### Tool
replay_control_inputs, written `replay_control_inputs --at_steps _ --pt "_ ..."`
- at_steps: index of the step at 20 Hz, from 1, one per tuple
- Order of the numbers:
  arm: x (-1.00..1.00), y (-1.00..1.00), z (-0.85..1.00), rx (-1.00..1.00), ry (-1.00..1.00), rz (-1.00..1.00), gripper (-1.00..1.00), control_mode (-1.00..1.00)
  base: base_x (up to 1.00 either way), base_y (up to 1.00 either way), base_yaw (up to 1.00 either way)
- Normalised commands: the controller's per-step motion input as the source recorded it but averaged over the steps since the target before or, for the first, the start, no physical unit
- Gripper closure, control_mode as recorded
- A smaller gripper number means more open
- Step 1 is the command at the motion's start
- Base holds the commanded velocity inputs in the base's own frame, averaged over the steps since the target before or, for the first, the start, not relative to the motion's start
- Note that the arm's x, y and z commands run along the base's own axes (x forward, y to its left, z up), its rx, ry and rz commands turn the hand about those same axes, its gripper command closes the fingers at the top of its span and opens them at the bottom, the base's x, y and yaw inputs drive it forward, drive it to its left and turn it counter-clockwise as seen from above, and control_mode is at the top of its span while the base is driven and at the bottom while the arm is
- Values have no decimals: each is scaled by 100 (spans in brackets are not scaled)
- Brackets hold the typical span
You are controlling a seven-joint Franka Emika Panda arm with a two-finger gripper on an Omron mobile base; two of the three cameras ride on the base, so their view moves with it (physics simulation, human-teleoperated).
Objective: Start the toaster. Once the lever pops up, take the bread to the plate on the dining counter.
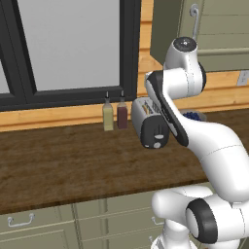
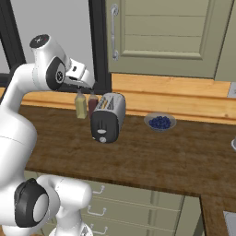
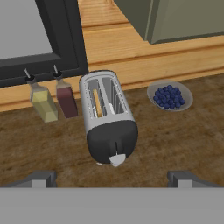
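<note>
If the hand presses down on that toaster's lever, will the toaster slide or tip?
The toaster looks squat with a broad base, so tipping seems unlikely. It may skid on the smooth wooden counter, since nothing braces it; the bottles stand apart beside it.

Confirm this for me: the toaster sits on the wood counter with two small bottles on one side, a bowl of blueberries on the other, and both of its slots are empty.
One slip: the slots are not both empty. In the hand view the toaster has the bread standing in one slot. The bottles and the bowl of blueberries flank it on the counter as stated.
</note>
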Motion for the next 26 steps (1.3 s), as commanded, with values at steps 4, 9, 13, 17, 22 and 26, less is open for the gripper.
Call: replay_control_inputs --at_steps 4,9,13,17,22,26 --pt "0 0 0 0 0 0 -100 -100 0 0 0" --pt "0 0 0 0 0 0 -100 -100 0 0 0" --pt "0 0 0 0 0 0 -100 -100 0 0 0" --pt "0 0 0 0 0 0 -100 -100 0 0 0" --pt "0 0 0 0 0 0 -100 -100 0 0 0" --pt "0 0 0 0 0 0 -100 -100 0 0 0"
